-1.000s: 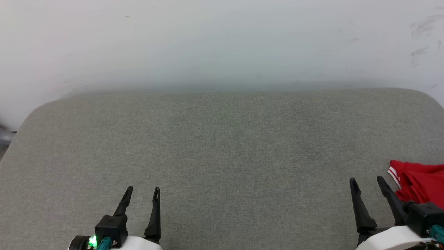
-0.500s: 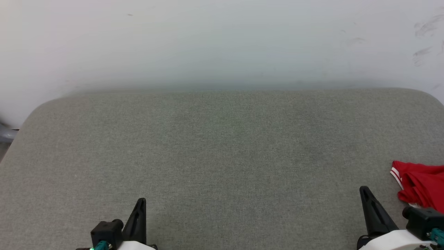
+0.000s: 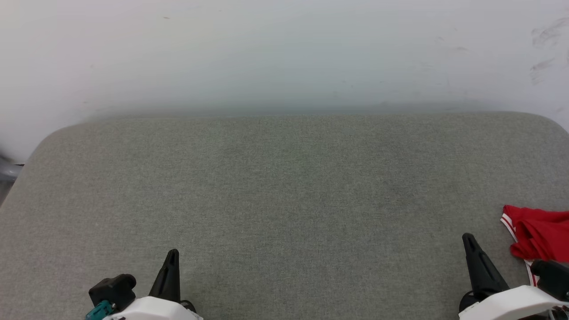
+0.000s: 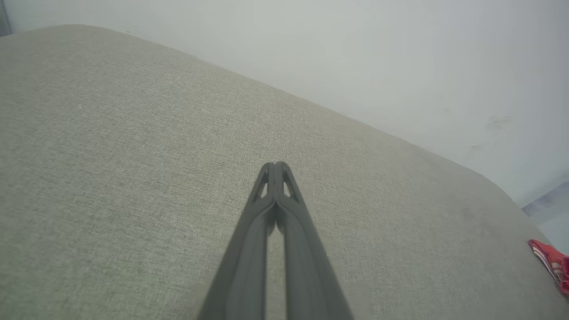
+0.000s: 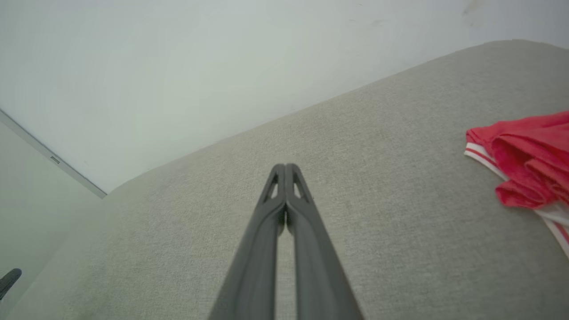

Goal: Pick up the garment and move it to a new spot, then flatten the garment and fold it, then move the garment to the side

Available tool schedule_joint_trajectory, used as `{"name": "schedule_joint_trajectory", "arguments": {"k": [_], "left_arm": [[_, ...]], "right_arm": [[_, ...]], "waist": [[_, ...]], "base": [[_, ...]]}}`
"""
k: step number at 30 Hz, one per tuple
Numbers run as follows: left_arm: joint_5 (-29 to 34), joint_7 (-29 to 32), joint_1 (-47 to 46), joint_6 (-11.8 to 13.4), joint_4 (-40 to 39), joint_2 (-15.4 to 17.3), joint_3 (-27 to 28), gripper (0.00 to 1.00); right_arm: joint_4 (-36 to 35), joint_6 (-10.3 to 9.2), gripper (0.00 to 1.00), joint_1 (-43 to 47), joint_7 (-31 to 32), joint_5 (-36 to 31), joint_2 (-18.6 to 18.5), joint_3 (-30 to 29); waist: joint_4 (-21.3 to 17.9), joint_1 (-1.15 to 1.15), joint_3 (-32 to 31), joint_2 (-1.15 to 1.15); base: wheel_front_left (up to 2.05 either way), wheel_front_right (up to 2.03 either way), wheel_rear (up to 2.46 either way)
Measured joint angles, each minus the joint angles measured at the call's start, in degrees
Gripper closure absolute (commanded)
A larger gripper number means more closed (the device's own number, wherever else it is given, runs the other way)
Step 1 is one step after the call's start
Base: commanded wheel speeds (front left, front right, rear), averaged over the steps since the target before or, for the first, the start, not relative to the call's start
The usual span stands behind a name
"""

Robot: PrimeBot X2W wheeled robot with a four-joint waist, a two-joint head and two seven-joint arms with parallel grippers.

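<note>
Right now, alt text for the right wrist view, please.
The right hand, two long dark fingers pressed shut, points across a grey woven fabric surface with nothing held. A crumpled red cloth garment with red-white striped trim lies on the surface at the right edge, apart from the hand. A plain white wall rises behind.

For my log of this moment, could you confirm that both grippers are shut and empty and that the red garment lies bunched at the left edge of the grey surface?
Not quite: the garment lies bunched at the right edge of the grey surface, as the head view shows. The left gripper and the right gripper are indeed shut and empty.
</note>
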Motion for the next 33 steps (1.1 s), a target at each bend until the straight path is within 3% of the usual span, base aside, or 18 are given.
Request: {"name": "schedule_joint_trajectory", "arguments": {"k": [33], "left_arm": [[-28.0, 7.0, -3.4, -2.1, 0.7, -0.8, 4.0, 1.00]], "right_arm": [[5.1, -0.01, 1.00, -4.7, 2.6, 27.6, 0.2, -1.1]], "waist": [[0.0, 0.00, 0.5, 0.00]], "base": [[0.00, 0.00, 0.00]]}}
